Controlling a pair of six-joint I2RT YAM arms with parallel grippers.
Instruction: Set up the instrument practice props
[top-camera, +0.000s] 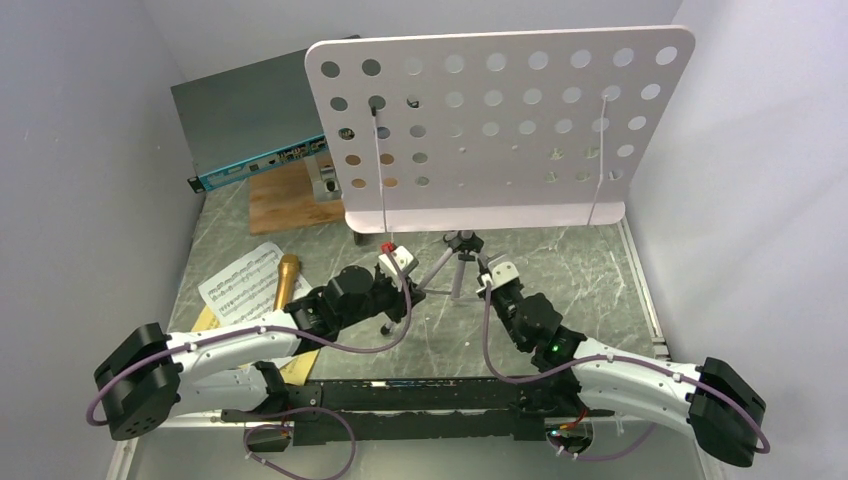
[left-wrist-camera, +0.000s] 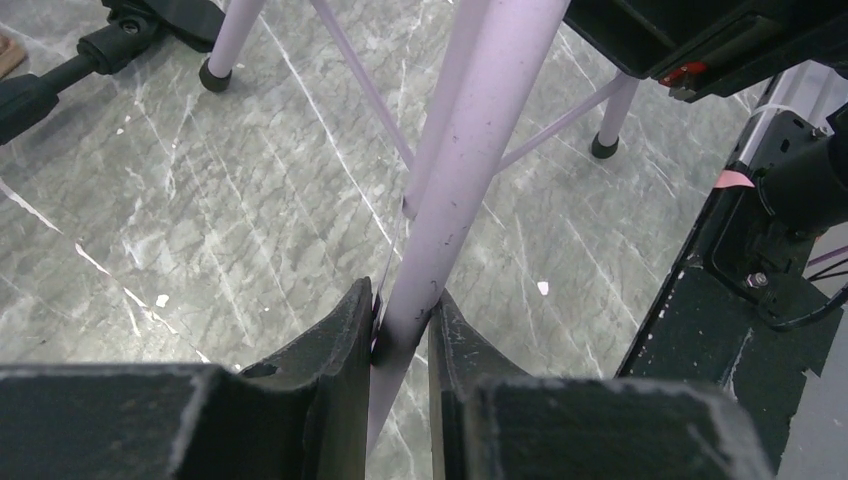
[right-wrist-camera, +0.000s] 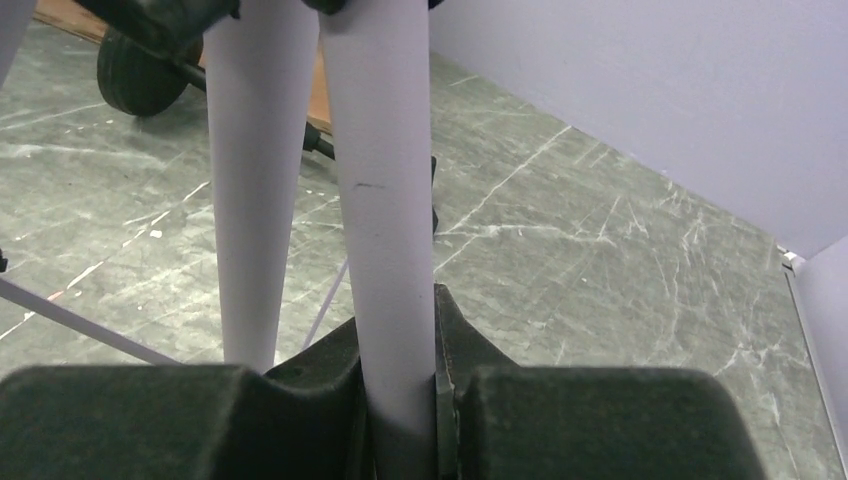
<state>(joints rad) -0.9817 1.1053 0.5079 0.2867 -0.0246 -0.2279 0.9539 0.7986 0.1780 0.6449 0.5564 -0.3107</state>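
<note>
The pale lilac perforated music stand (top-camera: 500, 130) stands upright at the back on its tripod legs. My left gripper (top-camera: 400, 265) (left-wrist-camera: 403, 310) is shut on one lilac leg (left-wrist-camera: 470, 150) low down. Over on the other side, my right gripper (top-camera: 497, 275) (right-wrist-camera: 400, 310) is shut on another leg (right-wrist-camera: 385, 150). White music sheets (top-camera: 235, 285) lie at the left with the gold microphone (top-camera: 287, 280) on them. The black round-based mic stand (right-wrist-camera: 135, 75) lies on the table behind the tripod; the top view does not show it.
A flat grey network switch (top-camera: 250, 125) with a blue front sits at the back left. In front of it lies a wooden board (top-camera: 285, 195) with a metal block (top-camera: 325, 180). Walls close in on both sides. The black arm rail (top-camera: 420, 395) runs along the near edge.
</note>
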